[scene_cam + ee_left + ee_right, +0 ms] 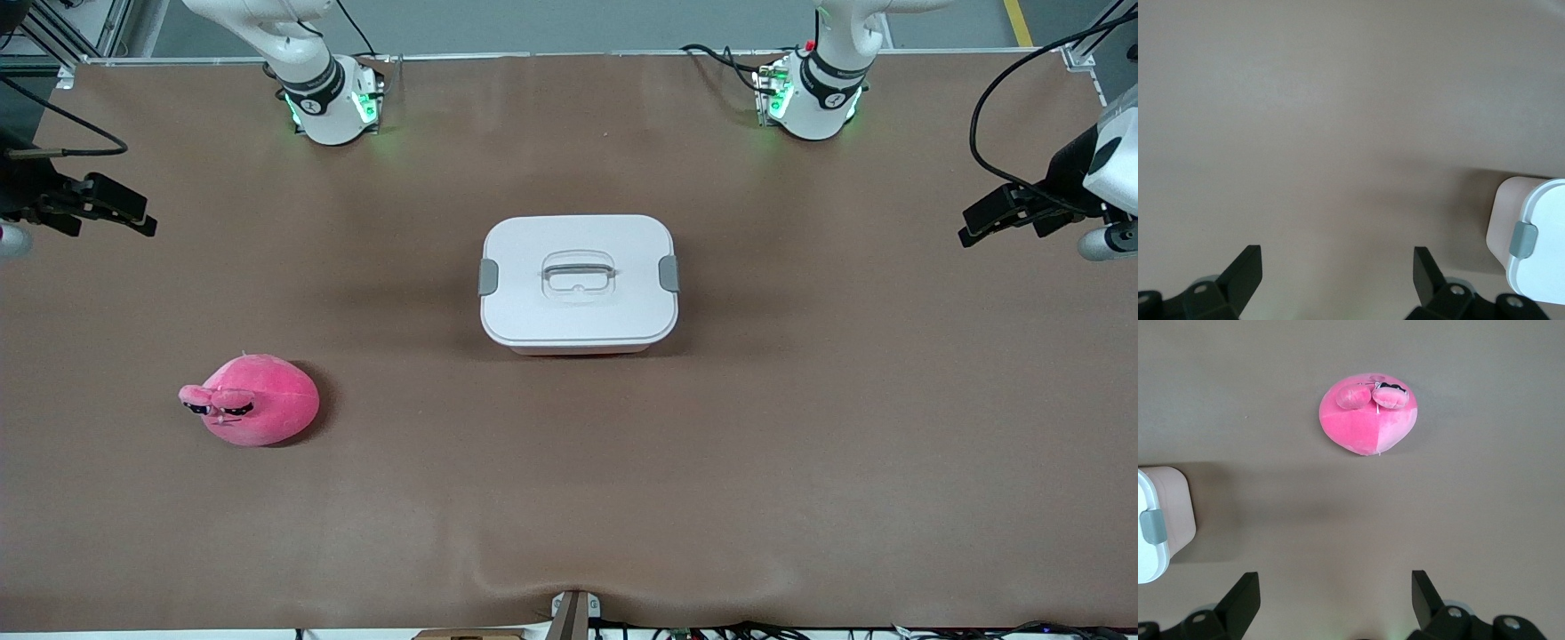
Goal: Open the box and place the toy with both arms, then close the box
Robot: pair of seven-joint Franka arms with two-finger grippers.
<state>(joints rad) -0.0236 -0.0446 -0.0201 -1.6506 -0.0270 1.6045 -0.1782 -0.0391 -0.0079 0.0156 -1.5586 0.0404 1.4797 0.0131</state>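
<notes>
The box stands in the middle of the table, its white lid on, a grey clip at each end and the grey handle recessed on top. The pink plush toy lies on the table nearer to the front camera than the box, toward the right arm's end. My right gripper hangs open and empty over that end of the table; its wrist view shows the toy and a corner of the box. My left gripper is open and empty over the left arm's end, with one clipped box corner in its view.
Both arm bases stand along the table's edge farthest from the front camera. A small bracket and cables sit at the edge nearest to the front camera. The brown table mat lies bare around box and toy.
</notes>
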